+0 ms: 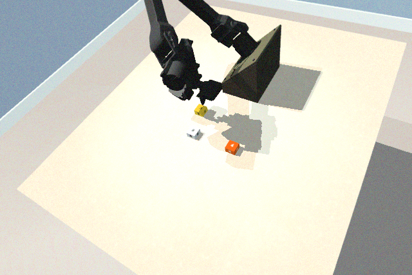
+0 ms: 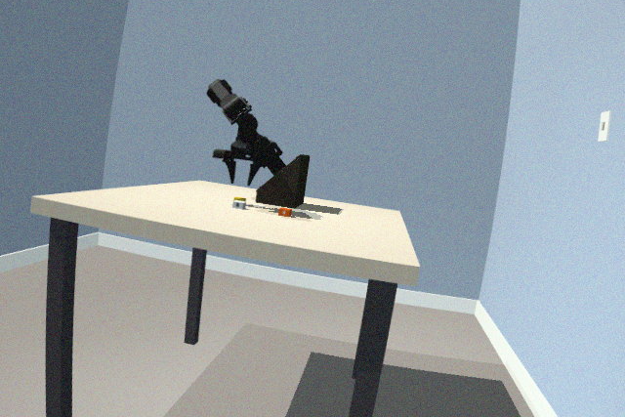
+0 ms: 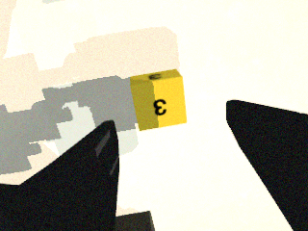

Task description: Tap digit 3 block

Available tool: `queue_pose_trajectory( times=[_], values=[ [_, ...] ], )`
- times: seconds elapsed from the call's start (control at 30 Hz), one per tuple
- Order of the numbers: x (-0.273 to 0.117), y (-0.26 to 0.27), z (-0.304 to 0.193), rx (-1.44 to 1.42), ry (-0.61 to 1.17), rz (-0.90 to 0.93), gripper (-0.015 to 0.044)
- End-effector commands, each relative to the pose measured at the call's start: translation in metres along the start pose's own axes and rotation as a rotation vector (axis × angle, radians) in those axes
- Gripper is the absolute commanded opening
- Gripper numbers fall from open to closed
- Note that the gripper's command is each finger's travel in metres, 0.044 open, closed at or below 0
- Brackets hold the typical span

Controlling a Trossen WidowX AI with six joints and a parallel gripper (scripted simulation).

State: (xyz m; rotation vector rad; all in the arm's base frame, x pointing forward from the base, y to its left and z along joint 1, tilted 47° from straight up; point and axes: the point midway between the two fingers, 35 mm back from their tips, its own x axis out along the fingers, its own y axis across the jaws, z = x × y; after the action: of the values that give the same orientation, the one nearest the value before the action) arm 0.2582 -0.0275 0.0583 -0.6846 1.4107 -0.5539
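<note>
A yellow block stands on the table, with a black 3 on its top and another on a side face in the wrist view. My gripper is open and empty, its fingers pointing down above the table. In the wrist view the block shows between the two fingers, a little beyond the tips and nearer the left one. A white block and an orange block also stand on the table; their digits are too small to read surely.
The white block is close to the yellow one, on the side away from the arm's base. The orange block is farther off, to the right in the top and exterior views. The arm's shadow falls across the table beside the yellow block.
</note>
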Motion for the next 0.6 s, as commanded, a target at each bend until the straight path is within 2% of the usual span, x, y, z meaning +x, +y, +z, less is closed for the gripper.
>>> queue_pose_trajectory(
  times=[0.0,0.13,0.57],
  values=[
    [0.0176,-0.0007,-0.0030,-0.010,-0.003,-0.009,0.0111],
    [0.0176,-0.0007,-0.0030,-0.010,-0.003,-0.009,0.0020],
    [0.0187,-0.0007,-0.0030,-0.010,-0.003,-0.009,0.0020]
  ],
)
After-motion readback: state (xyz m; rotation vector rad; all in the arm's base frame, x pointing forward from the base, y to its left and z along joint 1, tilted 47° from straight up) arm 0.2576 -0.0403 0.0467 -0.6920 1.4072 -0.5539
